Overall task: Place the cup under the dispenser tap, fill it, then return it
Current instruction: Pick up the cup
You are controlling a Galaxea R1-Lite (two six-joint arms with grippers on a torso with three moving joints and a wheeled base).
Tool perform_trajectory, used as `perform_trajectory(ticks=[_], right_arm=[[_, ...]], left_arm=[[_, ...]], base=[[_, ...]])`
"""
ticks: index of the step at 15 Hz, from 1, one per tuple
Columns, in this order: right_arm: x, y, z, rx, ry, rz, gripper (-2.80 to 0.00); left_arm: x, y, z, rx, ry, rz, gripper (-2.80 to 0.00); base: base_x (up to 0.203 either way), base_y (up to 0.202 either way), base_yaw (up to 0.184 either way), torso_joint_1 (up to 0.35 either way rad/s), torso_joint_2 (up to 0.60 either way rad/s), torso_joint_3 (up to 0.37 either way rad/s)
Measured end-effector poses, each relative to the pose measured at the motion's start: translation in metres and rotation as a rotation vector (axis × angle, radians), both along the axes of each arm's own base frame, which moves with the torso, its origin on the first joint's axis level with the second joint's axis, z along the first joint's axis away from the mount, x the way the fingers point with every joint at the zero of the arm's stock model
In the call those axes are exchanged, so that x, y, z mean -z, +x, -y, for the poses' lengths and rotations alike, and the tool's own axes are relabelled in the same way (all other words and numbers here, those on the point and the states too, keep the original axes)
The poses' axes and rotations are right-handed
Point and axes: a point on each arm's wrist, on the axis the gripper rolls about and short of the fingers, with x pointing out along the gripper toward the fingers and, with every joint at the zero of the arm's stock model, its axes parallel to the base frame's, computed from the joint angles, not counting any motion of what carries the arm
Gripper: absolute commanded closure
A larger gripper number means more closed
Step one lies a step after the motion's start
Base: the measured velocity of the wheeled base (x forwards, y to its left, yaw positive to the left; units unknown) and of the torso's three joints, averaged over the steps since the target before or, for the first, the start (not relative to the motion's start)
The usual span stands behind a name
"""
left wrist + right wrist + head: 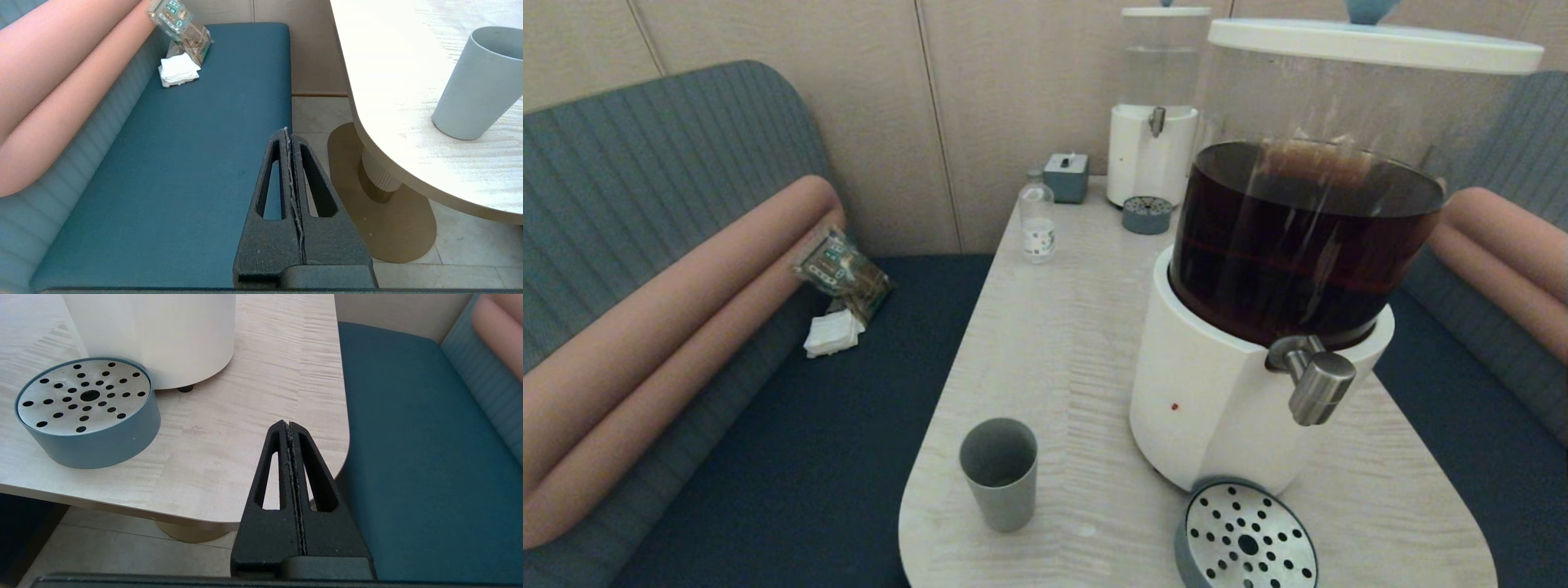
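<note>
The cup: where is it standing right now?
In the head view the cup stands upright near the table's front left corner, left of the big dispenser's white base and apart from the drip tray.

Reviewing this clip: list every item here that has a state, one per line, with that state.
cup: upright, empty, on the table, left of the drip tray.
dispenser tap: nothing flowing.
large dispenser: lid on, tank partly full of dark liquid.
drip tray: bare, below the tap.
small dispenser: lid on.
bottle: upright.
left gripper: shut, empty, off the table.
right gripper: shut, empty.
</note>
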Motion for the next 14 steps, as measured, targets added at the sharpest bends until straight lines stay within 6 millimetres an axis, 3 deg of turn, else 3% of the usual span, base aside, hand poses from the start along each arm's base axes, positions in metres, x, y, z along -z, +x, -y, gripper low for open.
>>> perform_trajectory(ticks=[14], right_arm=[[0.0,0.0,0.0,0.002,0.004,0.0,0.0]], left_arm=[[-0.0083,-0.0033,0.001,0.048,-0.069,0.011,0.0]], base=[[0.0,0.0,0.0,0.0,0.0,0.0]])
